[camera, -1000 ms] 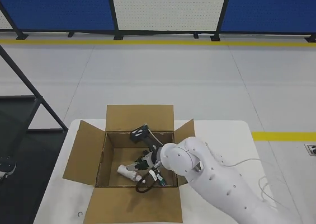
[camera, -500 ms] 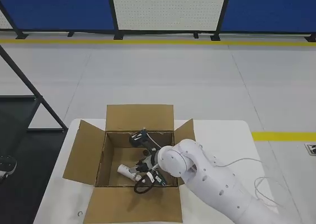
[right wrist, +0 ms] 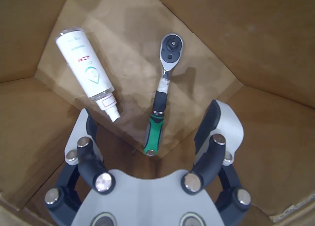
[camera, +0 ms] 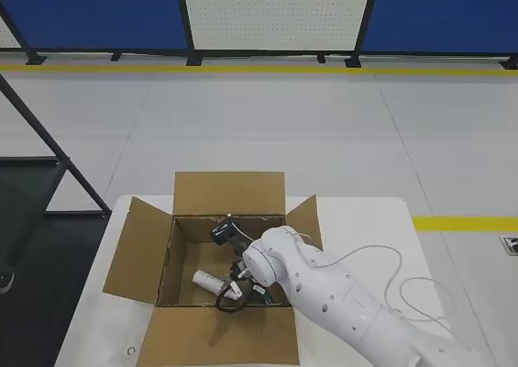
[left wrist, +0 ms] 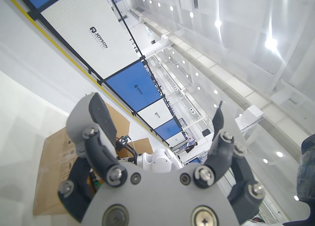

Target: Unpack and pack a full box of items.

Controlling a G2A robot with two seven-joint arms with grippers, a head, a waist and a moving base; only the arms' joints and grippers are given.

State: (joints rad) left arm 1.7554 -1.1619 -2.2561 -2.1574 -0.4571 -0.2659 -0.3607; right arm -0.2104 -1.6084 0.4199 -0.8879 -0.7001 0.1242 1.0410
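We see the right arm reaching down into an open brown cardboard box (camera: 229, 191) that stands on a white table (camera: 359, 220). The right gripper (right wrist: 150, 111) hangs above the box floor with its fingers spread wide, and nothing is between them. Two things lie flat on the floor, apart from each other. One is a white plastic bottle with a white narrow cap (right wrist: 85, 69). The other is a steel ratchet wrench with a green-and-black handle (right wrist: 161, 94). The bottle's cap and the wrench's handle both point toward the gripper. The handle's end sits close to a corner of the floor, and the ratchet head lies out toward the middle. The gripper touches neither of them. The left gripper (left wrist: 157, 101) is off beside the table, aimed up at the ceiling. Its fingers are also spread and it is empty.
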